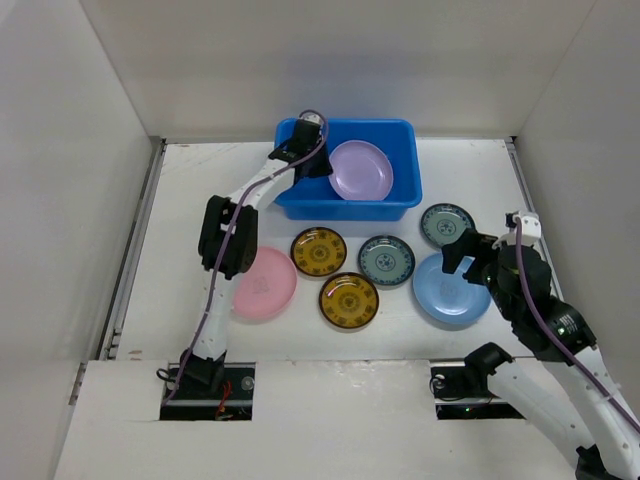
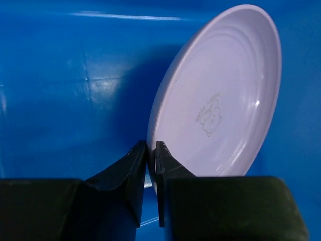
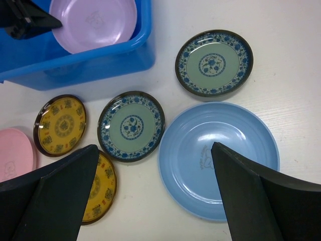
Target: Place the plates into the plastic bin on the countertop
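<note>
1. Bright blue rectangular plastic bin point(image 1: 350, 208), upper centre, on the flat white countertop point(image 1: 190, 200).
2. Lavender round plate point(image 1: 362, 170) tilted inside the bin; left gripper point(image 1: 318, 163) at its left rim.
3. Below the bin: two small amber patterned plates point(image 1: 318, 251) point(image 1: 349, 300), one small teal patterned plate point(image 1: 386, 260); second teal plate point(image 1: 447, 224) further right.
4. Pink round plate point(image 1: 272, 288), left of centre, partly under the left arm.
5. Light blue round plate point(image 1: 445, 298), right; right gripper point(image 1: 464, 262) over its upper edge.

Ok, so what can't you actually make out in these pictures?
- Lower edge of the lavender plate: left wrist view, behind the left end effector; contact with the plastic bin unclear.
- Part of the pink plate: top view, under the left arm.
- Half of one amber plate: right wrist view, behind the right end effector.
- Emblem on the light blue plate: right wrist view, too small.
</note>
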Controlling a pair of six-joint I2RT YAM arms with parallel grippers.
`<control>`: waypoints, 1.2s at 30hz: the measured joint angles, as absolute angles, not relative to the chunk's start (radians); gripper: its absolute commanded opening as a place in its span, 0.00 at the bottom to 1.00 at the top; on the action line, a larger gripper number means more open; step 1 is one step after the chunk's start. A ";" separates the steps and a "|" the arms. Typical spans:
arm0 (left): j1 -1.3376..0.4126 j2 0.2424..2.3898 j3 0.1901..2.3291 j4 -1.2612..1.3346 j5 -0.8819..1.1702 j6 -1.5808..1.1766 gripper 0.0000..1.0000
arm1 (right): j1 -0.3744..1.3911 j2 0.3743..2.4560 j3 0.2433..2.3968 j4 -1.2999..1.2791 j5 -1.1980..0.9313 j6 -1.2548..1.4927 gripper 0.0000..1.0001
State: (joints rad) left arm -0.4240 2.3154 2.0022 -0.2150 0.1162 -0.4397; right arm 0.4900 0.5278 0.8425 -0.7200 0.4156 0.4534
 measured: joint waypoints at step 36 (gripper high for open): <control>-0.495 0.938 0.952 -0.480 -0.458 -0.774 0.74 | 0.603 0.413 0.868 -0.779 0.267 0.453 1.00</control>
State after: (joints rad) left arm -0.4946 0.9379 0.9516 -0.4801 -0.4576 -0.7742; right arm 0.6025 0.4126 0.8677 -0.7788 0.2668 0.4534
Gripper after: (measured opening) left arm 0.753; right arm 0.999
